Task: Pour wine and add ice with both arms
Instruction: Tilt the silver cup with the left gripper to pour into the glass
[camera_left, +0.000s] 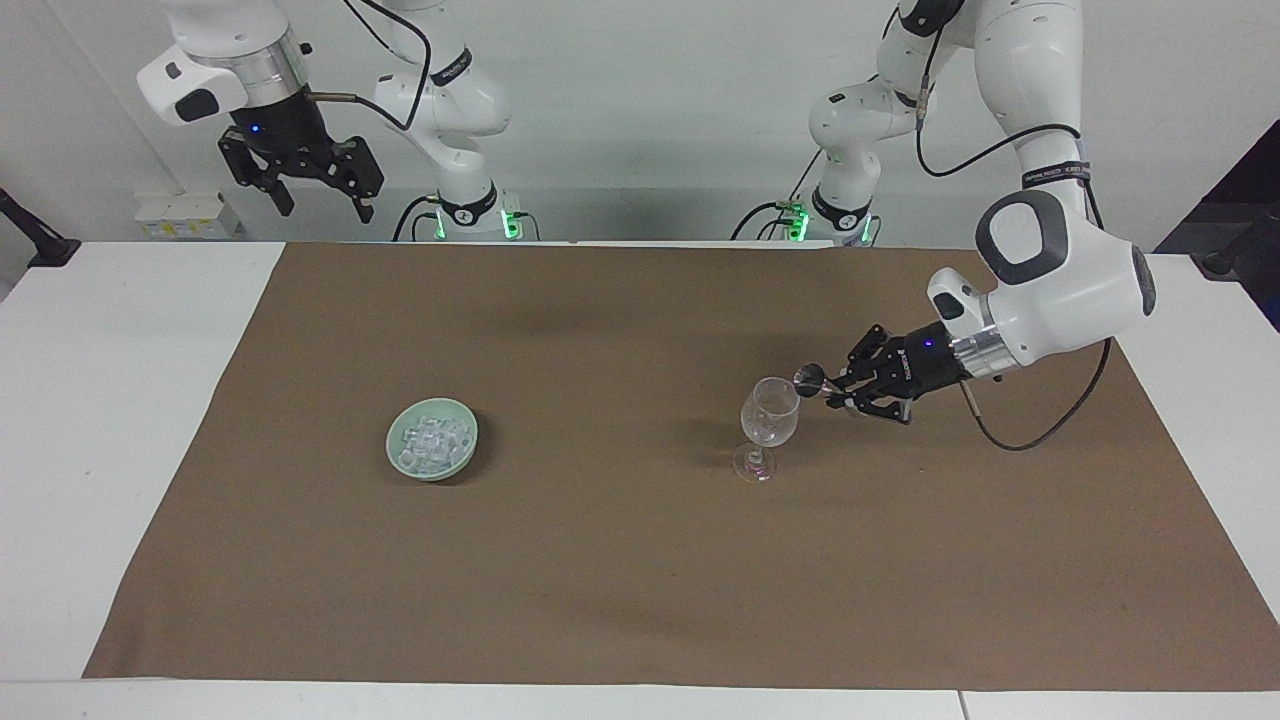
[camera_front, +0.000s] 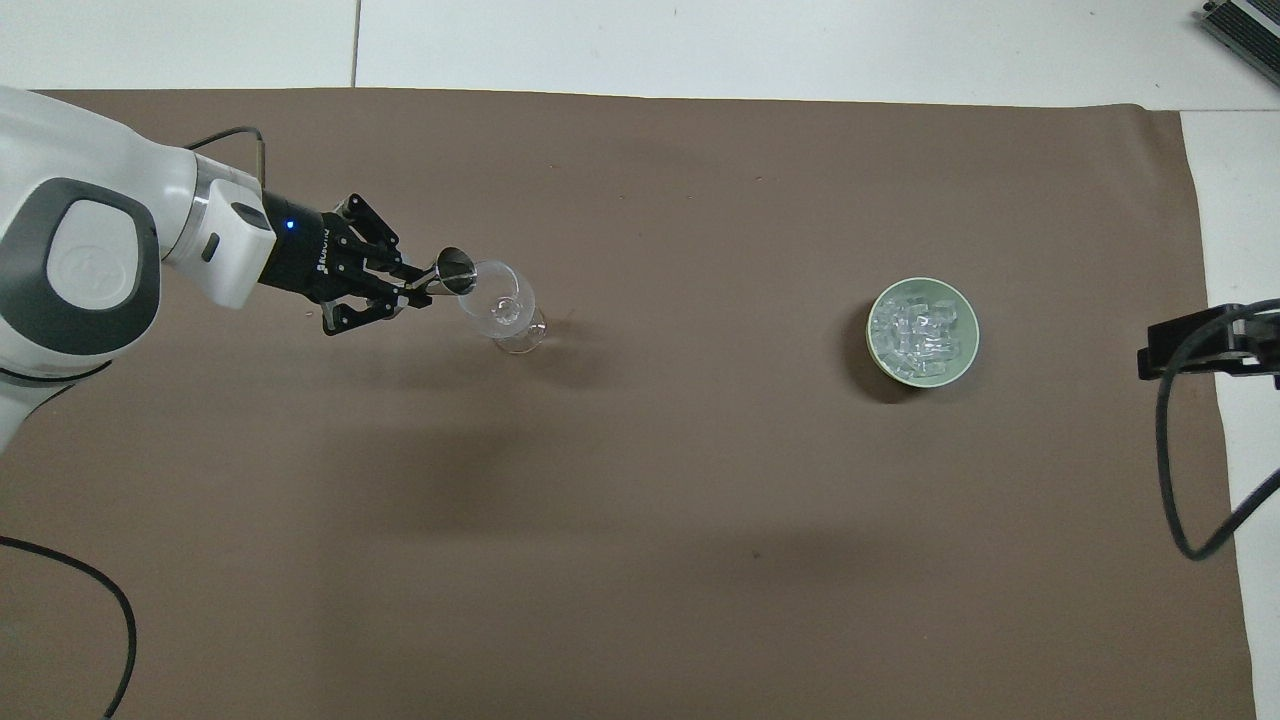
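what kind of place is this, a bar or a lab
Most likely a robotics lab staged as a drinks station: two white arms bolted at a plain white table, a brown mat, a lone wine glass and a bowl of ice.

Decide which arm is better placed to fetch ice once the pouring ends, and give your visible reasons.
Probably the right. Its gripper hangs open and empty at the end of the table where the ice sits, while the left gripper is shut on a metal jigger tipped at the wine glass.

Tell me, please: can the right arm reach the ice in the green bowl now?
Probably yes. The right hand is open, holds nothing and hangs high near its own end of the table; nothing covers the ice in the green bowl.
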